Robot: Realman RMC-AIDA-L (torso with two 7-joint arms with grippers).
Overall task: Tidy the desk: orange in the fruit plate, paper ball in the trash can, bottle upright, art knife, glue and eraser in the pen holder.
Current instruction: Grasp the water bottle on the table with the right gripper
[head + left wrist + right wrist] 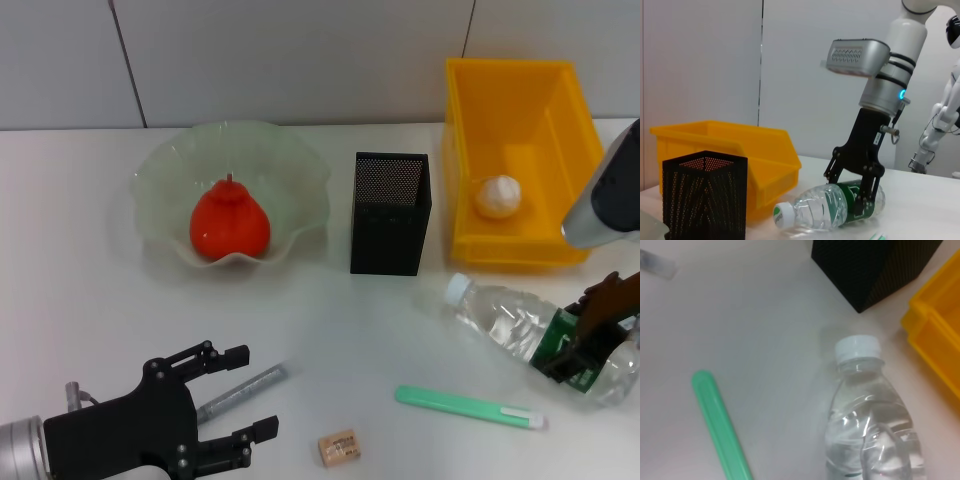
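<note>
Head view: right gripper (pixel 583 345) cut off at the desk's right edge, fingers straddling the green label of the bottle (pixel 520 328), which lies on its side near that edge, cap toward the pen holder (pixel 389 213). Label text unreadable. Left gripper (pixel 225 405) at the front left corner, fingers spread, holding nothing.

Left wrist view: right gripper's fingers (pixel 864 192) clasp the bottle's labelled end.

Right wrist view: own fingers unseen; bottle cap (pixel 857 348) and art knife (pixel 722 427) visible.

light: bright, even | shadows: soft | glare: bottle (pixel 530 330) | blur: right wrist view
</note>
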